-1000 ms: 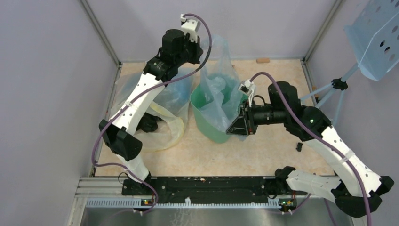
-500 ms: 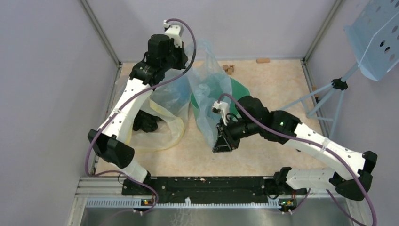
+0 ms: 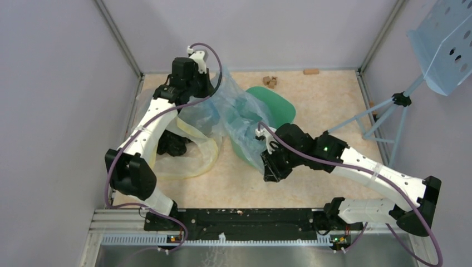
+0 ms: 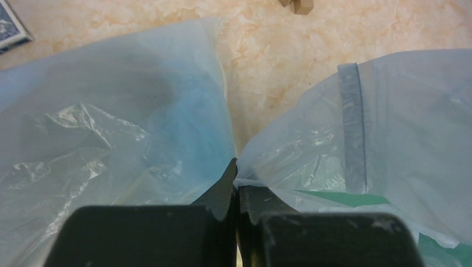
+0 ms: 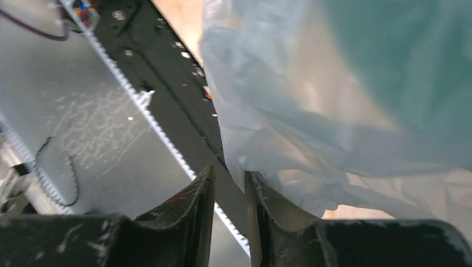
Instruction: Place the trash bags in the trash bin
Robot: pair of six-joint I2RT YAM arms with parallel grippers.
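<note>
Trash bag (image 3: 236, 114) plastic, pale blue and crinkled, is what we see draped over the near end of the trash bin (image 3: 274, 103), around the middle of the table (image 3: 328, 100). The mint-green bin stands upright. Its smooth inner wall shows bare toward the far wall, and its mouth faces up, mostly veiled by the film. Green shows through the plastic in the left wrist view as well.

Our left gripper (image 4: 236, 177) sits at the far left side of the bag with its fingers pressed together, pinching a fold of the bag's top edge. A grey band runs down the film just to the right of them.

Our right gripper (image 5: 228, 179) is low at the near side of the bin, its fingers drawn almost together with only a thin slit between. The bag's lower edge comes down to the tips and its folds converge there, but the film is not caught between them.

Beside the bin, on the left, lies a bigger clear bag (image 3: 192, 153) with a yellowish rim, touching the blue film. Small wooden blocks (image 3: 271, 81) rest near the far wall. A black rail (image 5: 167, 94) crosses behind the right fingers.
</note>
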